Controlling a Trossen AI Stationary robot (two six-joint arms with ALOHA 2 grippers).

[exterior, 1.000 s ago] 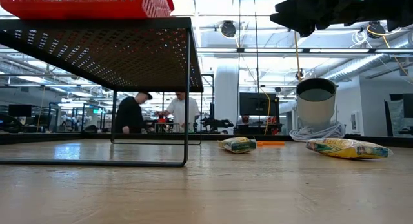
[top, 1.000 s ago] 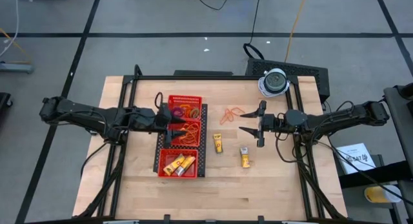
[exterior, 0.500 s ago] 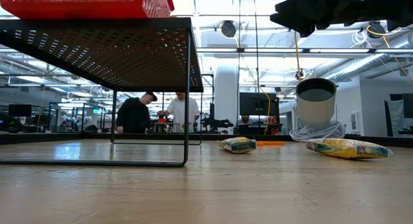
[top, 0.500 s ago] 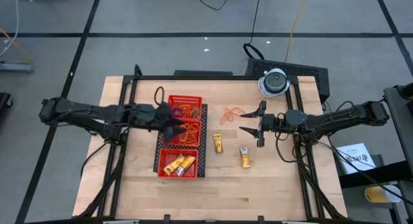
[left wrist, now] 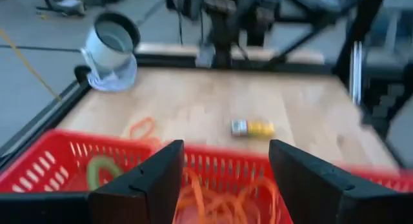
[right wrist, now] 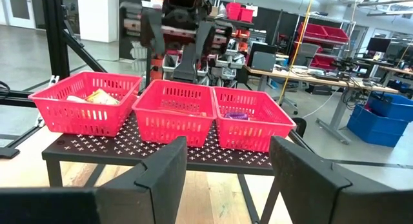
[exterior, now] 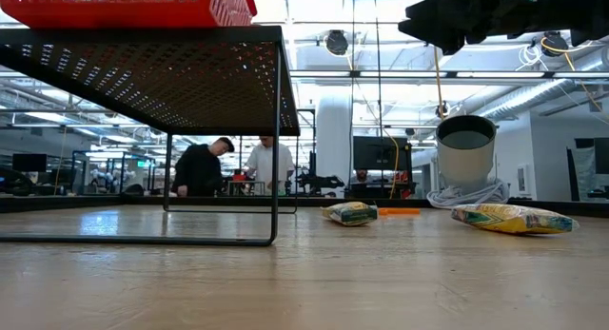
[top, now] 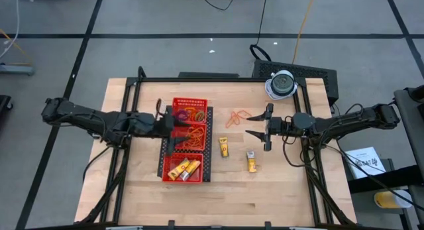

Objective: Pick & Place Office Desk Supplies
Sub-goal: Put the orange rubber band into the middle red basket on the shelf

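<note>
Left gripper [top: 173, 127] open, empty, pulled back over red tray's [top: 207, 165] edge, right unchanged.

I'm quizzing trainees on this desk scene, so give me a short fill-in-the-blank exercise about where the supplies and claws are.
1. The red tray has ___ baskets.
2. The loose orange rubber bands lie on the table between the tray and the ___ claw.
3. Outside the tray, ___ yellow packets lie on the table.
4. The left claw hangs over the ___ basket.

Missing words: three; right; two; middle
</note>
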